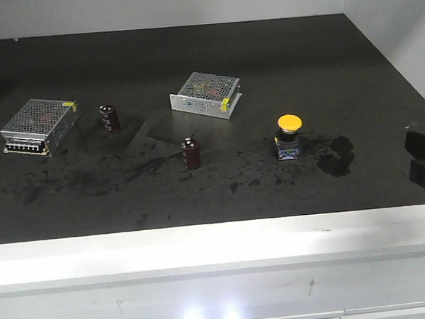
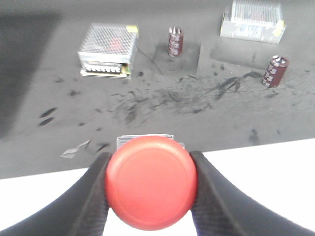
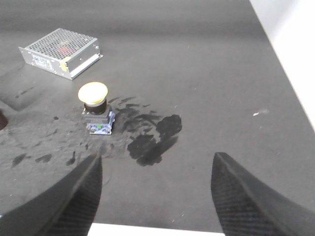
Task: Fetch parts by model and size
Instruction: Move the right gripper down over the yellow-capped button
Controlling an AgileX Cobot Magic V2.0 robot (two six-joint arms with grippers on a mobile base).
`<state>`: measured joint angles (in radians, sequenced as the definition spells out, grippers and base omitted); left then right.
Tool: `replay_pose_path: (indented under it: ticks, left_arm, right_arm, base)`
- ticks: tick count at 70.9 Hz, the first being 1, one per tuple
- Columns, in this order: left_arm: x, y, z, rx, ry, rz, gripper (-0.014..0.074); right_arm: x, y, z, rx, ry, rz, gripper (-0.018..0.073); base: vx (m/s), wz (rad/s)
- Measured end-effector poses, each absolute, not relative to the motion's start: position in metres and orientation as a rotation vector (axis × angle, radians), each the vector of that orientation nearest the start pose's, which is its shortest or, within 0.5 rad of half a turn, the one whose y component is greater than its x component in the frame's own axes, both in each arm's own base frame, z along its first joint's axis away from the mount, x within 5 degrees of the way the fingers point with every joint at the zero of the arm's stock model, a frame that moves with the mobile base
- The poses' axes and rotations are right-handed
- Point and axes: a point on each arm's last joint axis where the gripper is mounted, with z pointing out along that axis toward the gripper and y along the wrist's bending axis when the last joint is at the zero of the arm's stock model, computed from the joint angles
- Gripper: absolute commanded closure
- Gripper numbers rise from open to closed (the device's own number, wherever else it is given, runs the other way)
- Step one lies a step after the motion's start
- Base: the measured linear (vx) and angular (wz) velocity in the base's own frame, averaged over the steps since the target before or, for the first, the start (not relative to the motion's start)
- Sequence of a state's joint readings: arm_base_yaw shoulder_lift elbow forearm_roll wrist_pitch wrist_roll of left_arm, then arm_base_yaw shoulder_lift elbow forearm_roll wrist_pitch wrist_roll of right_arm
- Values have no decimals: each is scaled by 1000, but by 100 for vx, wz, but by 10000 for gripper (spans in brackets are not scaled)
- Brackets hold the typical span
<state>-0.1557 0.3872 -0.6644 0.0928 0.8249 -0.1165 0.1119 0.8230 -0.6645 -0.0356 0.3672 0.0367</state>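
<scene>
In the front-facing view, the right pincer is seen only at the right edge of the black table, as two dark finger shapes. How far it is opened cannot be told from here. The yellow-capped switch stands upright on the table, well to this pincer's left. A dark smear lies between the two. Farther off on the same side are the second maroon cylinder and the second silver box. Beyond them are the first maroon cylinder and the first silver box.

In the left wrist view, the left pincer is clamped on the red-capped switch. The round red cap is pressed from either side by the dark fingers. The switch is held over a white ledge at the table's edge. The first silver box is seen ahead of this pincer and a little to its left, and the first maroon cylinder almost straight ahead. The second cylinder and second box lie ahead to its right, the box farthest off.

In the right wrist view, the right pincer's fingers are spread wide and nothing is held between them. The yellow-capped switch stands upright ahead of the left finger, apart from it, and blue marks show on its dark base. The smear lies ahead, between the fingers. The second silver box is seen beyond the switch, to the left.
</scene>
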Motion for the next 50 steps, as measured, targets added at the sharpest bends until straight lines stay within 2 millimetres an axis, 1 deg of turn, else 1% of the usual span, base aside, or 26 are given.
replay_pose_path:
  ticks: [8, 16, 19, 22, 23, 26, 29, 31, 34, 36, 38, 40, 42, 44, 46, 48, 50]
  left_arm:
    - [52, -1, 324, 60, 2026, -57, 602]
    - [48, -1, 317, 59, 2053, -53, 602]
    - [47, 0, 315, 59, 2068, -51, 602]
    - [46, 0, 314, 58, 2082, -49, 602]
    - [46, 0, 313, 58, 2088, -48, 602]
    - [45, 0, 312, 57, 2098, -46, 602]
    - [44, 0, 311, 57, 2108, -46, 602]
    - [44, 0, 311, 56, 2112, -46, 602]
    - [44, 0, 310, 56, 2119, -45, 602]
    - [43, 0, 310, 56, 2122, -44, 602]
    - [43, 0, 310, 56, 2123, -44, 602]
    - [43, 0, 310, 56, 2124, -45, 602]
    - [43, 0, 310, 56, 2124, -45, 602]
    - [43, 0, 310, 56, 2124, -45, 602]
    - [43, 0, 310, 56, 2124, -45, 602]
    - [43, 0, 310, 56, 2124, -45, 602]
    - [43, 0, 310, 56, 2124, -45, 602]
  right_arm:
    - [177, 19, 332, -118, 2039, 51, 104]
    - [195, 24, 346, -120, 2083, 80, 104]
    - [205, 27, 347, -138, 2118, 85, 104]
    - [216, 31, 352, -175, 2140, 85, 104]
    - [219, 33, 351, -191, 2157, 84, 104]
    - [230, 39, 357, -235, 2173, 87, 104]
    - [241, 46, 358, -273, 2204, 99, 104]
    - [247, 50, 364, -284, 2205, 107, 104]
    - [260, 58, 366, -305, 2242, 125, 104]
    - [266, 62, 372, -309, 2244, 133, 104]
    - [275, 68, 372, -324, 2278, 144, 104]
    - [281, 72, 378, -330, 2278, 150, 104]
    - [289, 77, 378, -345, 2313, 155, 104]
    - [295, 80, 384, -349, 2315, 160, 104]
    - [302, 84, 382, -357, 2345, 163, 102]
    - [308, 87, 387, -356, 2347, 169, 101]
    - [316, 90, 386, -358, 2382, 173, 98]
  base:
    - [0, 0]
    - [0, 0]
    - [0, 0]
    - [0, 0]
    - [0, 0]
    - [0, 0]
    - [0, 0]
    - [0, 0]
    - [0, 0]
    - [0, 0]
    - [0, 0]
    - [0, 0]
    - [0, 0]
    - [0, 0]
    - [0, 0]
    - [0, 0]
    - [0, 0]
